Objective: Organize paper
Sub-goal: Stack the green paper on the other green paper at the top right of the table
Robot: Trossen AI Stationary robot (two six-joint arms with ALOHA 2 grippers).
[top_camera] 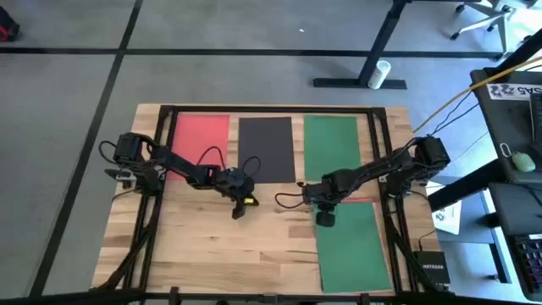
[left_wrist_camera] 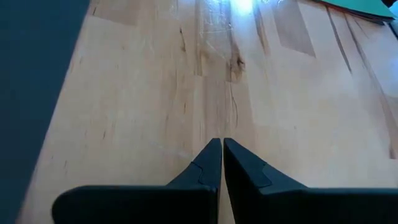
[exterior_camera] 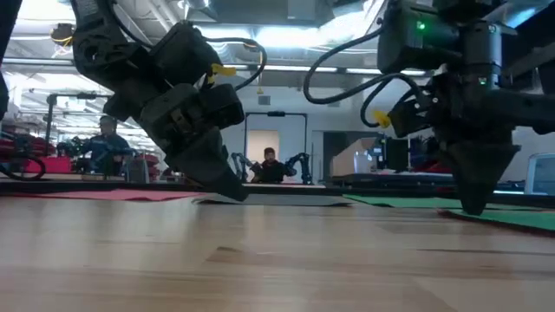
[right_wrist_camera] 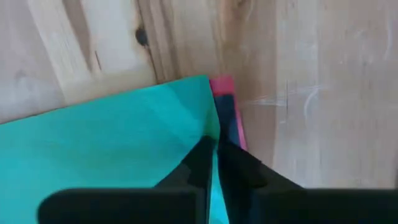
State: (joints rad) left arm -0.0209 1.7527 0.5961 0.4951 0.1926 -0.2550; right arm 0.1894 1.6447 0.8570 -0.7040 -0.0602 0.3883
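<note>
Pale wooden planks make up the counter, set on a grey concrete floor, with a workshop and seated people visible beyond it in the low view. Along the counter's 12 o'clock edge lie three sheets of paper side by side: a red sheet toward 11 o'clock, a black sheet at 12 o'clock, and a green sheet toward 1 o'clock. A second green sheet lies toward 4 o'clock, with a pink sheet and a blue sheet peeking out from under its corner. The left hand sits low over bare wood near the counter's centre, just off the black sheet's near edge, its fingers clenched together on nothing. The right hand points down at the corner of the nearer green sheet, fingers nearly closed with the tips at the sheet's edge; whether they actually pinch the paper cannot be told.
</note>
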